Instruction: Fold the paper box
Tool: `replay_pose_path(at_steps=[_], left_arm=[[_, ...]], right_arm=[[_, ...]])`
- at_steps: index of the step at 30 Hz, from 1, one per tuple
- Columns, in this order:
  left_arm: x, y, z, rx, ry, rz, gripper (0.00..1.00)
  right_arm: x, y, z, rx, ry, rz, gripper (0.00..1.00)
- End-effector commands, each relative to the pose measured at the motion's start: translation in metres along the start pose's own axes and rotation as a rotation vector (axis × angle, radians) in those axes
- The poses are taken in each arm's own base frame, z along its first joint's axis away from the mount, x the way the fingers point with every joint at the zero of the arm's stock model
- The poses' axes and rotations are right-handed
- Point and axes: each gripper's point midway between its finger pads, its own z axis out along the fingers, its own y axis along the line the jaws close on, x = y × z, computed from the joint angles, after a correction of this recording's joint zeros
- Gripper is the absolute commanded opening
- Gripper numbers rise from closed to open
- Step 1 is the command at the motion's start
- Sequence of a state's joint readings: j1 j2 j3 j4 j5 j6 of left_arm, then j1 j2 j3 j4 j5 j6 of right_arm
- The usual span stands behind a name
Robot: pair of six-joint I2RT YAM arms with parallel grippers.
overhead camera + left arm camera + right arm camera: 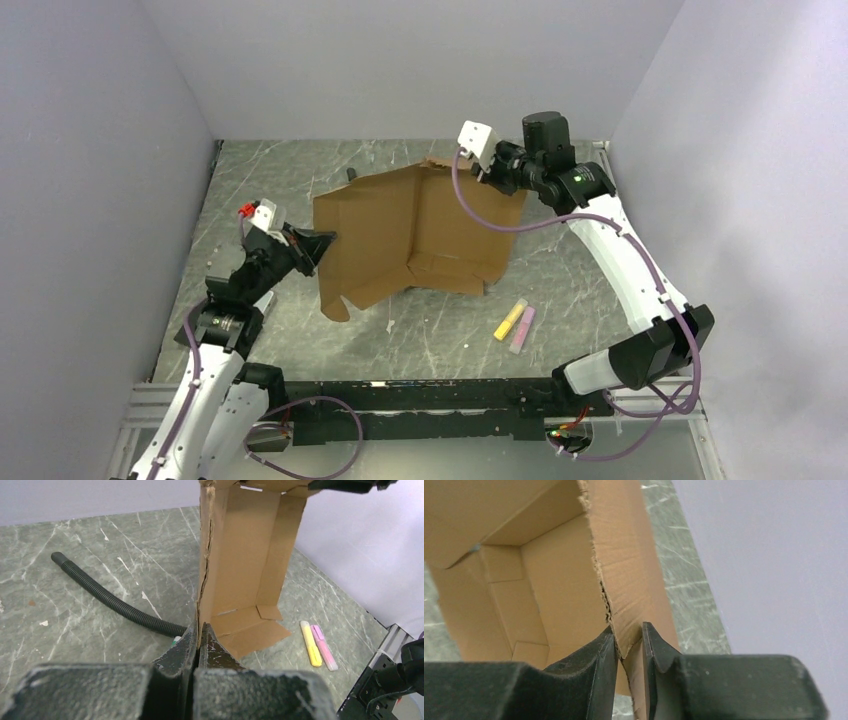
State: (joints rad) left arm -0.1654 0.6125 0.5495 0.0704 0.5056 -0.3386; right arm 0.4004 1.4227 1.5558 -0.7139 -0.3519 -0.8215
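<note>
No writing, label, brand, number or sign can be read in any view. The plain brown corrugated cardboard paper box [415, 235] shows only bare faces. The yellow marker pen [510, 320] and pink marker pen [523, 329] on the grey marbled tabletop [440, 340] are too small to tell any print.

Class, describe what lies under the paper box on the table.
A black corrugated hose lies on the table beneath the left edge of the paper box. From above only its far tip shows; the cardboard covers the rest.
</note>
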Motion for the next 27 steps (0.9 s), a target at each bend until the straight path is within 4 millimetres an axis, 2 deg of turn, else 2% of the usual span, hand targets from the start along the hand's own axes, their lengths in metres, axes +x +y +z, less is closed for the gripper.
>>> replay_pose_path(at_steps=[1,3,5,9,12,15,19,23,27], left_arm=[[0.002,-0.012,-0.002,0.059,-0.005,-0.019,0.00],[0.004,-0.012,-0.002,0.064,-0.002,-0.028,0.00],[0.005,-0.014,-0.003,0.072,-0.006,-0.035,0.00],[0.005,-0.016,-0.004,0.076,-0.011,-0.053,0.00],[0.003,-0.017,-0.004,0.075,-0.011,-0.063,0.00],[0.001,-0.019,-0.002,0.087,-0.010,-0.072,0.00],[-0.002,-0.021,0.002,0.108,-0.009,-0.071,0.00],[-0.004,-0.023,0.005,0.131,0.003,-0.051,0.00],[-0.004,-0.025,0.008,0.144,0.024,0.015,0.00]], right_arm=[[0.003,-0.038,-0.012,0.180,0.007,0.079,0.27],[0.008,-0.041,-0.011,0.191,0.015,0.089,0.28],[0.009,-0.034,-0.010,0.151,0.007,0.080,0.28],[0.008,0.002,-0.007,-0.008,-0.041,0.003,0.29],[0.012,0.017,-0.006,-0.074,-0.053,-0.033,0.30],[0.012,0.023,-0.007,-0.102,-0.058,-0.054,0.32],[0.008,0.020,-0.004,-0.089,-0.058,-0.043,0.36],[0.003,0.024,0.000,-0.106,-0.073,-0.020,0.46],[-0.010,0.035,-0.006,-0.164,-0.121,0.025,0.55]])
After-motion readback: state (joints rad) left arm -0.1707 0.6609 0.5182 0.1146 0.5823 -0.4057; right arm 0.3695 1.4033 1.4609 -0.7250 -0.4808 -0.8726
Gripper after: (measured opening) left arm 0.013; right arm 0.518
